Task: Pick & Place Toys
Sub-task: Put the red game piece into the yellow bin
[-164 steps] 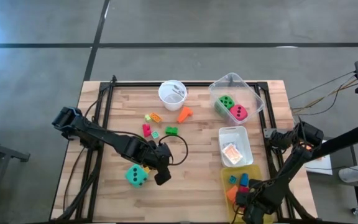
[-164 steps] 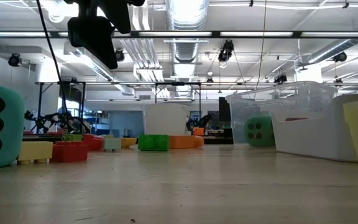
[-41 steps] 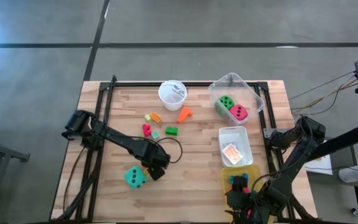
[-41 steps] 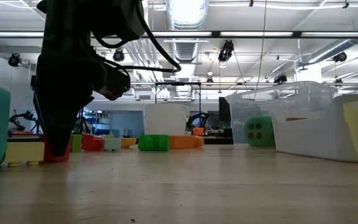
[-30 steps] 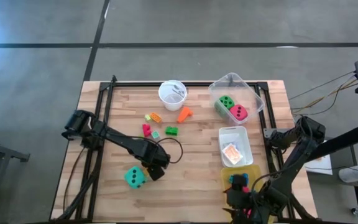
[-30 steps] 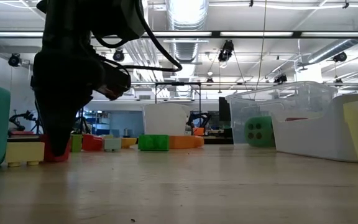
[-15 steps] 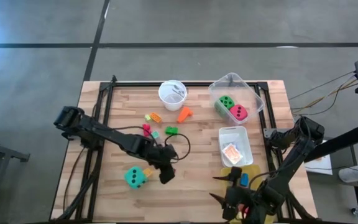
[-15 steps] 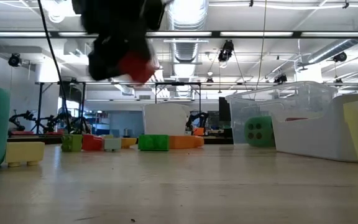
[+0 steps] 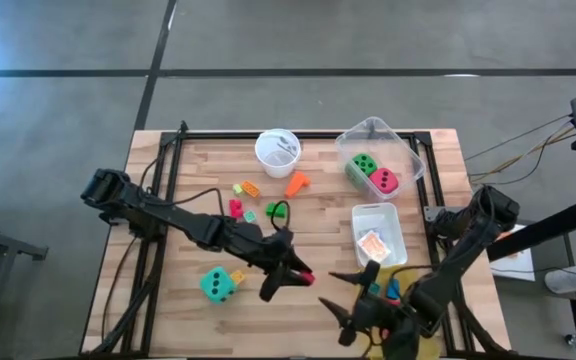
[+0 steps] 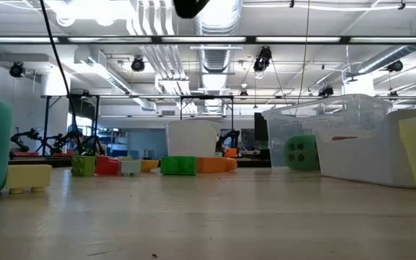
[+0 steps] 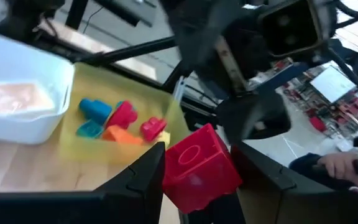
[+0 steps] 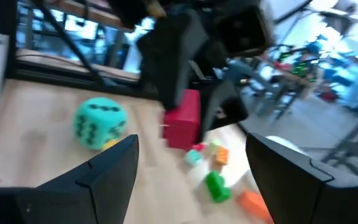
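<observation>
Red block point(image 11: 199, 168) rides pinched in the left gripper point(image 9: 290, 277), aloft near the table's front edge, facing the right gripper point(image 9: 353, 300) (spread, empty), likely awaiting handover toward the yellow bin point(image 11: 143, 99).

We note a grey concrete floor point(image 9: 368, 40) around the wooden table point(image 9: 318, 240), with ceiling ducts point(image 10: 219, 18), strip lights point(image 10: 323, 40), and distant workbenches.
</observation>
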`<action>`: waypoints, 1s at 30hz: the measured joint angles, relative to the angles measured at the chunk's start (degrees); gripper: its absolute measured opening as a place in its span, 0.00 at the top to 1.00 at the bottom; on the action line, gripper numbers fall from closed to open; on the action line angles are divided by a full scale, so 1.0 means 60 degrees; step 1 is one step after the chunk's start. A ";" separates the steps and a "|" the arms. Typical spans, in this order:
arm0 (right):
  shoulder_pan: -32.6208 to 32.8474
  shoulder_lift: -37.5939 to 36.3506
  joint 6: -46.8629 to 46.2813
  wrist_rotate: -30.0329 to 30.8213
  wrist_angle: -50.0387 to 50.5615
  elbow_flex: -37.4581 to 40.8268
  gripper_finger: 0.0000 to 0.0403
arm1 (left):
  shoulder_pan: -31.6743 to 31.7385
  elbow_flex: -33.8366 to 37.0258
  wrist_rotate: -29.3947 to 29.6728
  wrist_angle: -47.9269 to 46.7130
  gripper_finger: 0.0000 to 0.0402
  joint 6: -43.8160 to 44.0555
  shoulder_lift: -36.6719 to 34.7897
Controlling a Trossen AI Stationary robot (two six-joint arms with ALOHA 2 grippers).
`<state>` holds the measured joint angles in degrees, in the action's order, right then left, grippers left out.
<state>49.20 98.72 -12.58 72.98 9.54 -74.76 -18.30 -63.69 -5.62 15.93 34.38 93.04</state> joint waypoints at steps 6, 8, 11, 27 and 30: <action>-0.0326 -0.0001 0.0614 -0.0059 -0.0356 0.0000 0.28 | -0.0071 -0.0016 -0.0005 0.0453 0.62 -0.0273 0.0002; -0.0457 -0.0001 0.0820 -0.0429 -0.0588 0.0000 0.28 | -0.0067 -0.0016 0.0001 0.0452 0.62 -0.0395 0.0009; -0.0556 -0.0001 0.1244 -0.0497 -0.1046 0.0000 0.28 | -0.0063 -0.0016 0.0005 0.0528 0.62 -0.0506 0.0009; -0.1062 -0.0012 0.2615 -0.1433 -0.2296 0.0000 0.31 | -0.0067 -0.0023 0.0041 0.0960 0.62 -0.0689 0.0013; -0.1062 -0.0012 0.2636 -0.1429 -0.2341 0.0000 0.41 | -0.0067 -0.0023 0.0038 0.1108 0.62 -0.0691 0.0017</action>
<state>42.83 98.65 3.24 64.40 -4.51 -74.76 -18.70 -63.83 -5.39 22.58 30.24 93.14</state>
